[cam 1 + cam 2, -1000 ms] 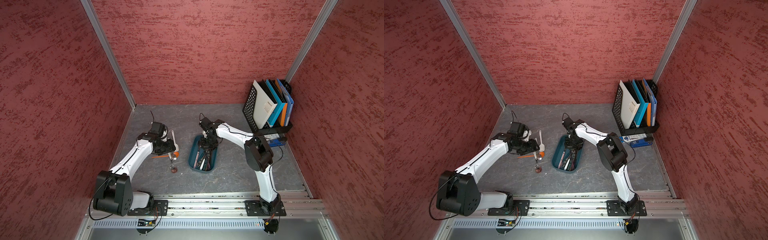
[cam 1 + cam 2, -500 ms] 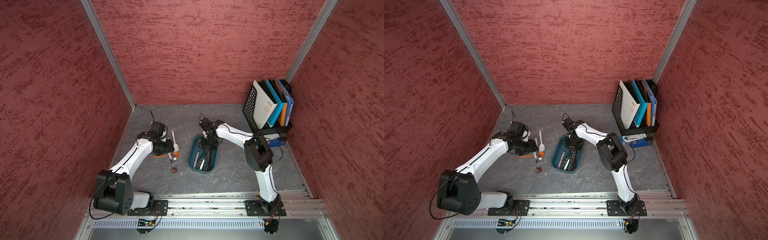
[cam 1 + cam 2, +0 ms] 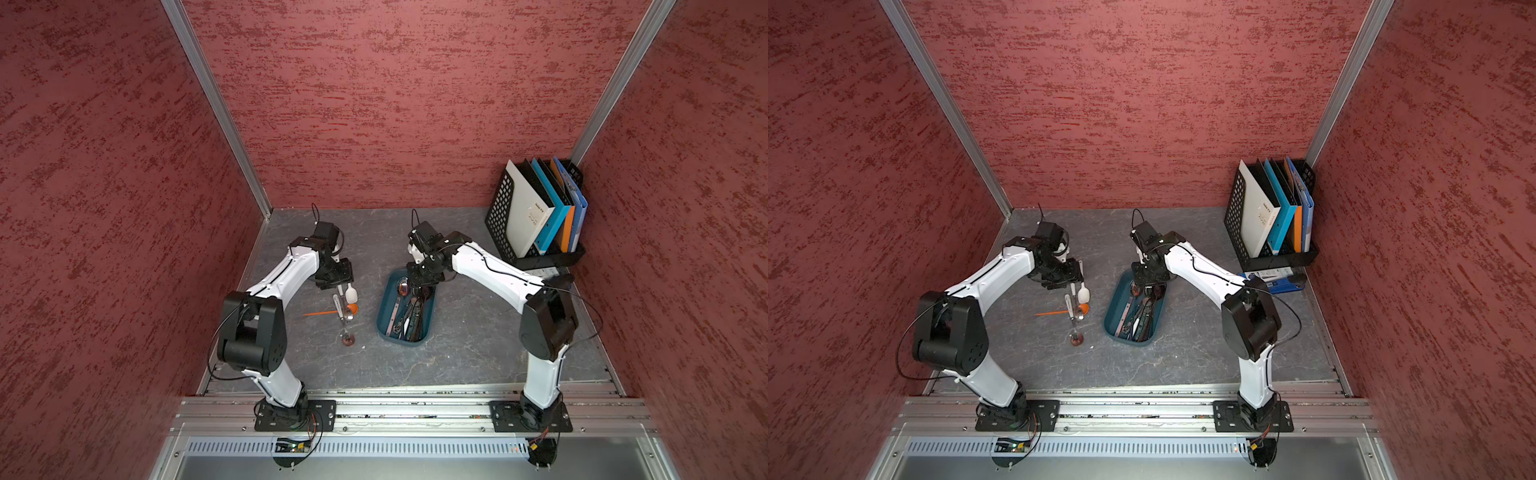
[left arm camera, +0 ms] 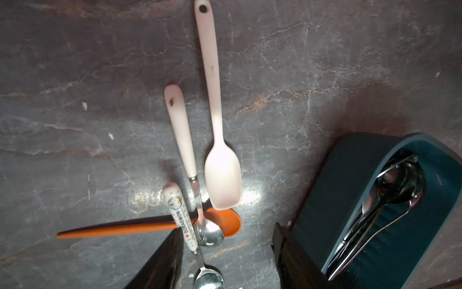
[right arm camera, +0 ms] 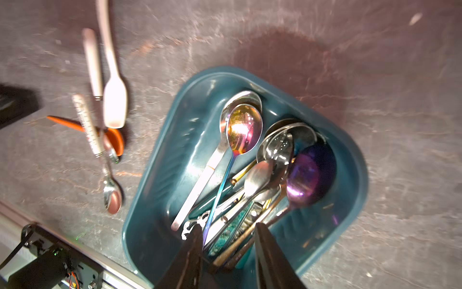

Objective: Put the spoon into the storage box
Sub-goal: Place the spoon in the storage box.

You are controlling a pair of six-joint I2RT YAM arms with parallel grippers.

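Bench (image 3: 478, 332): grey, stone-patterned, carries everything here.
Printed-handle spoon (image 4: 180, 217): nearest the rail, metal bowl toward the rail, handle crossing over the orange spoon (image 4: 125, 227).
Orange spoon: lies crosswise on the bench, outside the box.
Storage box (image 3: 381, 320): dark teal, to the right of the loose spoons and apart from them, filled with a heap of metal spoons (image 5: 240, 130), one of them iridescent.
Pale-handled spoon (image 4: 182, 140): its metal bowl rests on the orange bowl.
White spoon (image 4: 222, 180): just beside it, bowl tip at the orange bowl's edge.
Left tool (image 4: 225, 230): fingers apart, hovering over the loose spoons, gripping none.
Right tool (image 5: 227, 226): fingers apart above the handles in the box.
File rack (image 3: 498, 216): black mesh, far right corner, holding folders.
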